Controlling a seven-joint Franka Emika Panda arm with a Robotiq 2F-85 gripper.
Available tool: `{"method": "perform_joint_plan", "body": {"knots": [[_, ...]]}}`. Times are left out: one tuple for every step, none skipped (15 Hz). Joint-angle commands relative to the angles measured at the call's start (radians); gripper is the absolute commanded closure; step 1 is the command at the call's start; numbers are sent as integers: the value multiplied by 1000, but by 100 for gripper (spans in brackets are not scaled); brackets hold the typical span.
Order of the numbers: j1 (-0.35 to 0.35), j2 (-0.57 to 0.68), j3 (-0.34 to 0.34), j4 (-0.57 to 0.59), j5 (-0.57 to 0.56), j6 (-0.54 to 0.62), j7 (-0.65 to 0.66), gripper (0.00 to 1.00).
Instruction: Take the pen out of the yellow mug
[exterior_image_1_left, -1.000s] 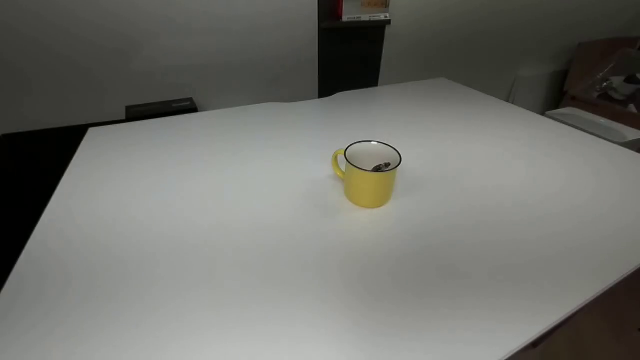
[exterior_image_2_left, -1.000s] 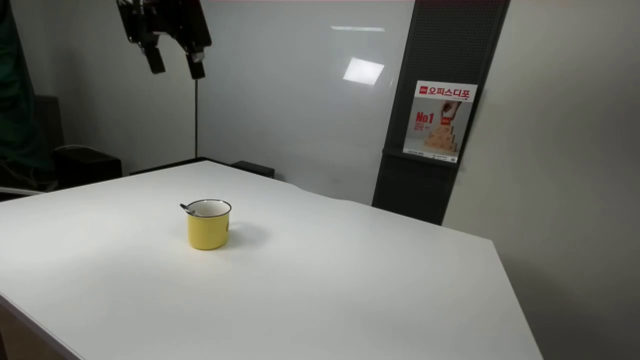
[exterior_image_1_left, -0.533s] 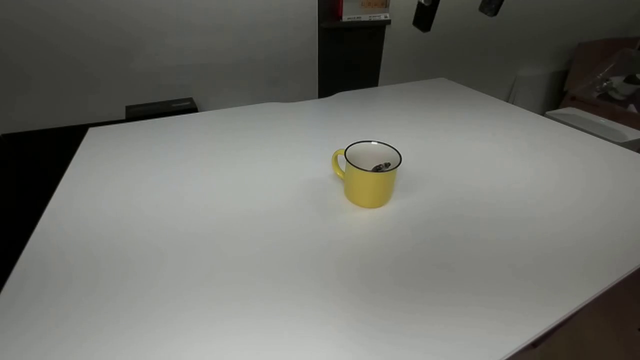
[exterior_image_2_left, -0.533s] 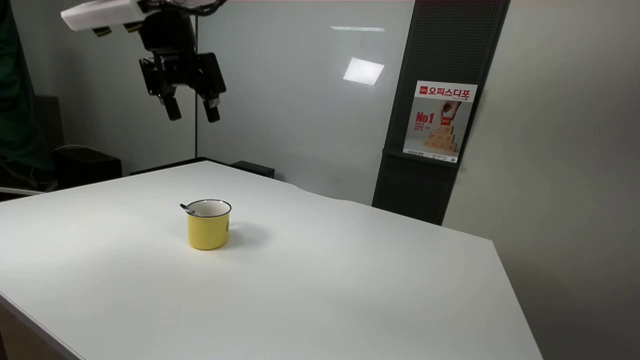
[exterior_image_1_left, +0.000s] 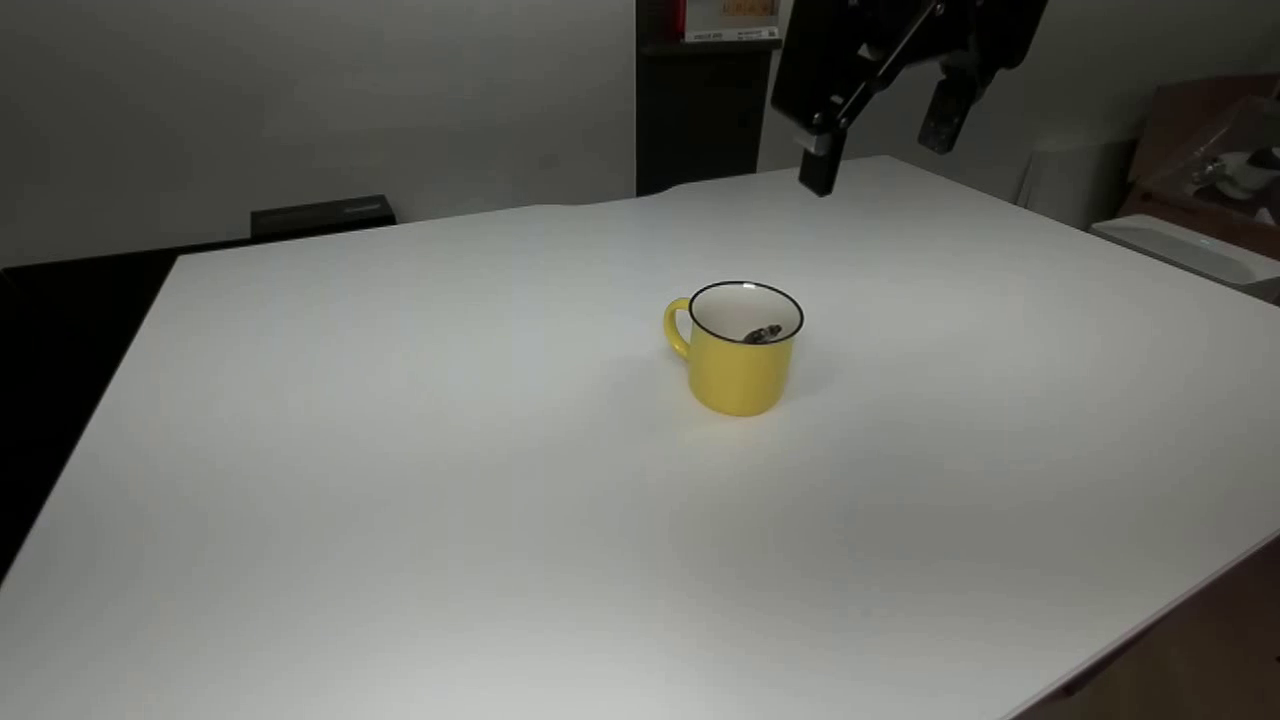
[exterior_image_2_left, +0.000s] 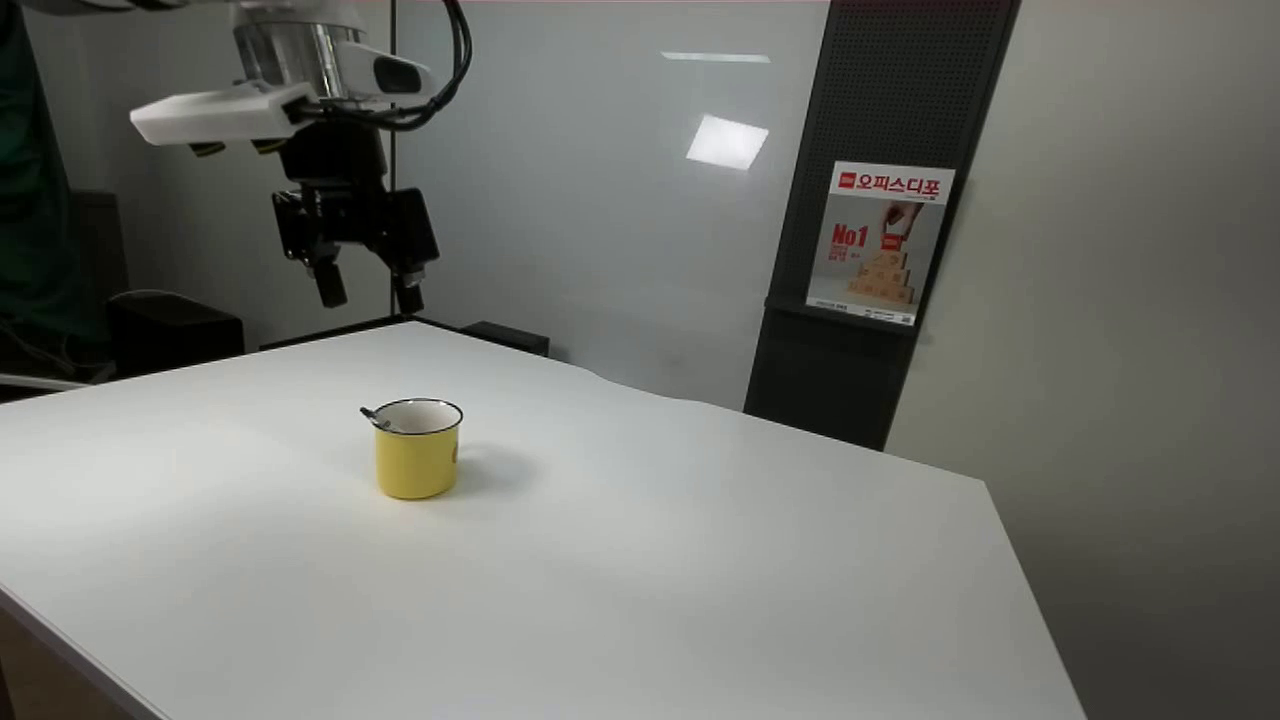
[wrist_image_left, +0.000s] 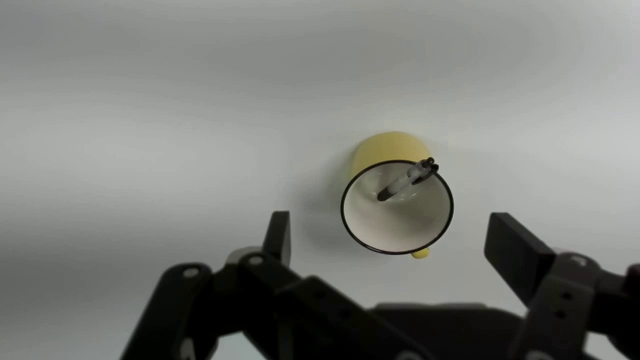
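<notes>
Holding nothing in spread hand (exterior_image_2_left: 372, 303). Could also pinch and tip yellow mug (exterior_image_1_left: 738, 374), given apparent contact with ballpoint pen (wrist_image_left: 406, 179) at right, wrist view.

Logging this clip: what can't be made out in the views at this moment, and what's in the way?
Most of the pen: in an exterior view, behind the near wall of the yellow mug.
Most of the handle: in the wrist view, hidden by the yellow mug itself.
Upper part of the claw: in an exterior view, cut off by the top edge.
Bottom print on the poster: in an exterior view, too small to read.
</notes>
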Motion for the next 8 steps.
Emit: {"method": "perform_joint_plan", "body": {"knots": [[35,-2,-36,0,-1,-3,-2,0],[35,-5,-38,1,-1,-3,-2,0],[35,-6,-39,1,-1,-3,-3,0],[32,6,-36,6,-22,21,21,0],[29,27,-35,12,-50,43,57,0],[31,59,-39,19,-53,80,71,0],[34,80,-45,23,-60,108,81,0],[38,114,-52,29,-61,139,89,0]]}}
